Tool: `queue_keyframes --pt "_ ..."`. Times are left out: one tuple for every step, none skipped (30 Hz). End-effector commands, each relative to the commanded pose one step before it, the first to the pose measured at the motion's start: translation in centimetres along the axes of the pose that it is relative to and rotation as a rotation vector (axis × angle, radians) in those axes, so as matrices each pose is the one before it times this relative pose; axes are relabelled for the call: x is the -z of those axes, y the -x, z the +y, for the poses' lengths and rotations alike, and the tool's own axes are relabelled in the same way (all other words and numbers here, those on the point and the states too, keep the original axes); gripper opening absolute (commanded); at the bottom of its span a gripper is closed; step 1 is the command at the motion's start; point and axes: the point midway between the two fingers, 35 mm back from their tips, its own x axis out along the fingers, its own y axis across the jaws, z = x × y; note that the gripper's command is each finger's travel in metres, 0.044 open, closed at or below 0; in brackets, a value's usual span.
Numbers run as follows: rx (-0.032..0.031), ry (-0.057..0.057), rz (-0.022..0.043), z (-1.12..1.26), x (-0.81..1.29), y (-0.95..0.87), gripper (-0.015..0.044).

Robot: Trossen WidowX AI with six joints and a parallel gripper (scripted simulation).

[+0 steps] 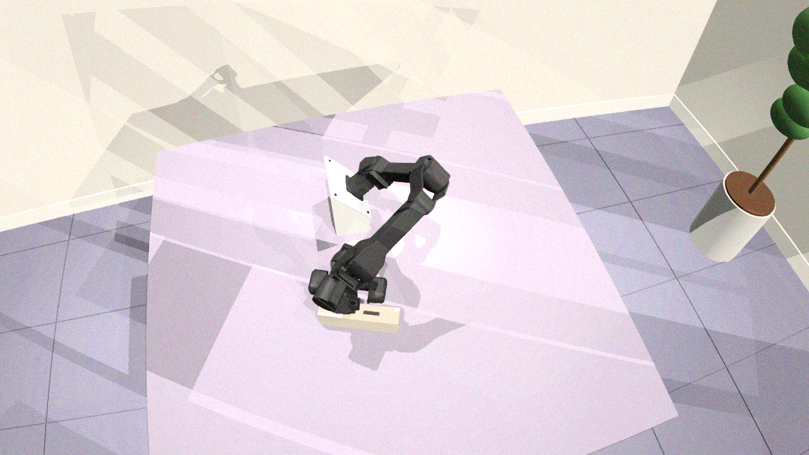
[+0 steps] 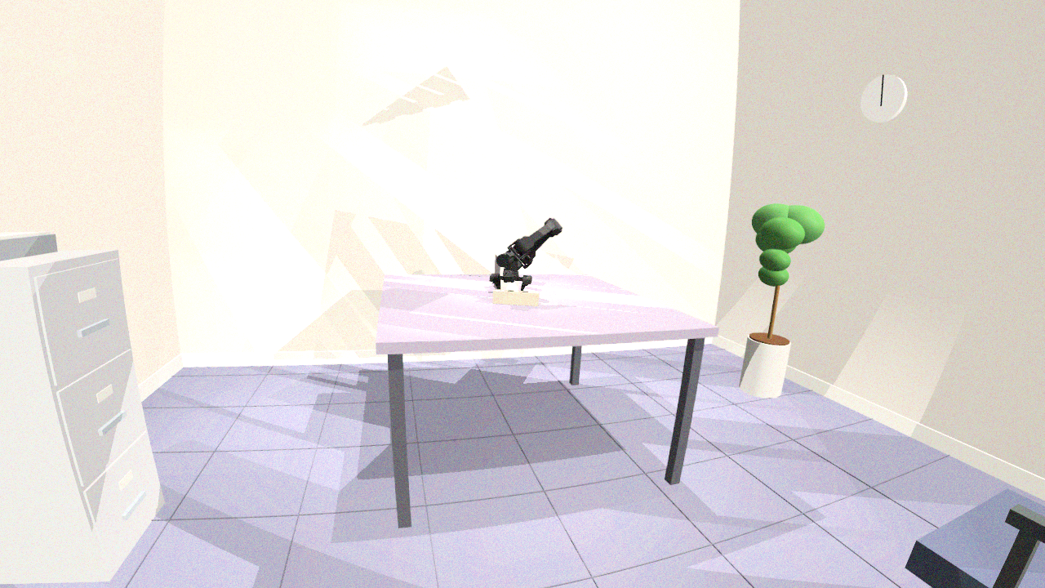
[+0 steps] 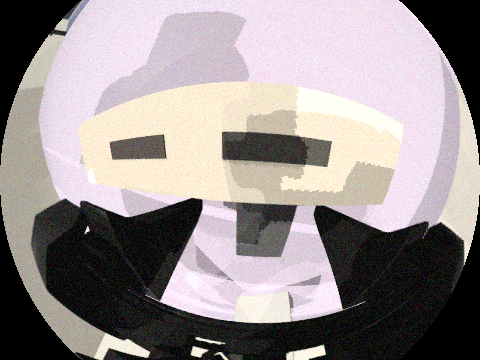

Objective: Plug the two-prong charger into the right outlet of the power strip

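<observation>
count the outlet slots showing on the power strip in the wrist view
2: one dark slot on the left part of the cream power strip, one near its middle, above the open gripper. None looks hidden.

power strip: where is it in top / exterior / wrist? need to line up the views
Top: power strip lies below centre, at the arm's front end, partly under the tool.
Exterior: small beige block on the table, just below the dark arm.
Wrist: wide beige bar across the middle, above the open fingers.
Shared landmark: its dark outlet slot; too small to make out in the exterior view.
</observation>
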Motion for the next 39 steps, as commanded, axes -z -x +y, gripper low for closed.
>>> queue_keyframes --pt "0.00025 0.0018 0.00026 -0.03 0.227 -0.07 0.044" --pt "0.00002 0.0002 -0.00023 -0.001 0.033 -0.002 0.044" --pt "0.00002 0.0002 -0.00023 -0.001 0.033 -0.002 0.044" --pt "0.00002 0.0002 -0.00023 -0.001 0.033 -0.002 0.044" --pt "0.00002 0.0002 -0.00023 -0.001 0.033 -0.002 0.044" --pt "0.00002 0.0002 -0.00023 -0.001 0.033 -0.002 0.044" --pt "0.00002 0.0002 -0.00023 -0.001 0.033 -0.002 0.044" --pt "0.00002 0.0002 -0.00023 -0.001 0.033 -0.002 0.044" --pt "0.00002 0.0002 -0.00023 -0.001 0.033 -0.002 0.044" --pt "0.00002 0.0002 -0.00023 -0.001 0.034 -0.002 0.044" --pt "0.00002 0.0002 -0.00023 -0.001 0.034 -0.002 0.044" --pt "0.00002 0.0002 -0.00023 -0.001 0.034 -0.003 0.044" --pt "0.00002 0.0002 -0.00023 0.0 0.034 -0.003 0.044" --pt "0.00002 0.0002 -0.00023 0.0 0.034 -0.003 0.044" --pt "0.00002 0.0002 -0.00023 0.0 0.034 -0.003 0.044" --pt "0.00003 0.0002 -0.00023 0.0 0.034 -0.003 0.044" --pt "0.00003 0.0002 -0.00023 0.0 0.034 -0.003 0.044" --pt "0.00003 0.0002 -0.00023 0.0 0.034 -0.003 0.044" --pt "0.00003 0.0002 -0.00023 0.0 0.034 -0.003 0.044" --pt "0.00003 0.0002 -0.00023 0.0 0.034 -0.003 0.044" --pt "0.00003 0.0002 -0.00023 0.0 0.034 -0.003 0.044" --pt "0.00003 0.0002 -0.00023 0.0 0.034 -0.003 0.044" --pt "0.00003 0.0002 -0.00023 0.0 0.034 -0.003 0.044" --pt "0.00002 0.0002 -0.00019 0.0 0.028 -0.002 0.044" --pt "0.00001 0.0001 -0.00011 0.0 0.017 -0.001 0.044" --pt "0.0 0.0 -0.00004 0.0 0.006 0.0 0.044" --pt "0.0 0.0 0.00001 0.0 0.017 0.0 0.044" --pt "0.0 0.0 0.00001 0.0 0.034 -0.001 0.044" --pt "0.0 0.0 0.00002 0.0 0.051 -0.001 0.044" --pt "0.00001 0.0 0.00003 -0.001 0.067 -0.001 0.044" --pt "0.00001 0.0 0.00003 -0.001 0.084 -0.002 0.044" --pt "0.00001 -0.0001 0.00004 -0.001 0.098 -0.002 0.044" --pt "0.00001 -0.0001 0.00004 -0.001 0.104 -0.002 0.044" --pt "0.00001 -0.0001 0.00004 -0.001 0.105 -0.003 0.044" --pt "0.00001 -0.0001 0.00004 -0.001 0.105 -0.003 0.044" --pt "0.00001 -0.0001 0.00004 -0.001 0.105 -0.003 0.044" --pt "0.00001 -0.0001 0.00004 -0.001 0.105 -0.003 0.044" --pt "0.00001 -0.0001 0.00004 -0.001 0.106 -0.004 0.044" --pt "0.00001 -0.0001 0.00004 -0.001 0.106 -0.004 0.044"
